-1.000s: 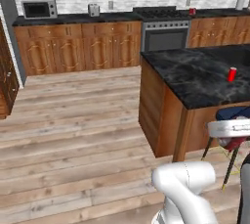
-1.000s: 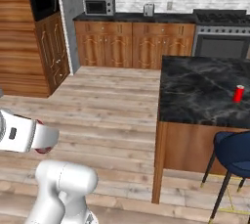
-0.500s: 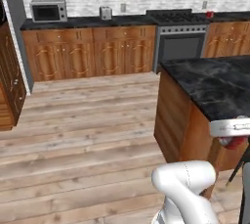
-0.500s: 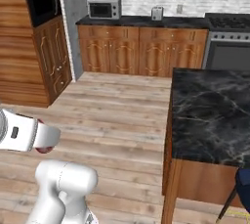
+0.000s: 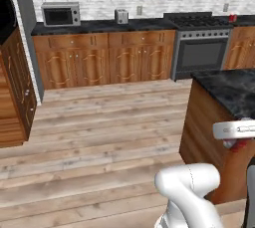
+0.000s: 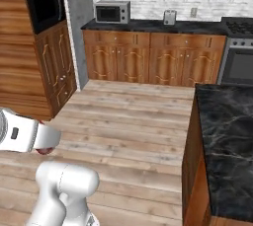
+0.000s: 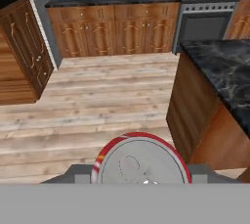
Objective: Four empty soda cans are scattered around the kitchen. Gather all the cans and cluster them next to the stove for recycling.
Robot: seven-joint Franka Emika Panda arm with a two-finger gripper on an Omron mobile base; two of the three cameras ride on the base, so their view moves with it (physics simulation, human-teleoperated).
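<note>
My gripper (image 7: 140, 181) is clamped on a soda can (image 7: 140, 162) — in the hand view its silvery top and red rim sit right between my finger tips, facing the camera. From the left base view the can's red body (image 5: 240, 144) peeks out under my hand, held in the air beside the island counter (image 5: 231, 90); from the right base view a bit of red (image 6: 45, 149) shows below my forearm.

The stove (image 5: 200, 43) stands against the far wall, well apart from me across the wood floor (image 5: 104, 122). A second red can (image 5: 232, 18) sits on the counter just right of the stove. Microwave (image 5: 61, 14) and toaster (image 5: 121, 16) on the back counter, left of the stove.
</note>
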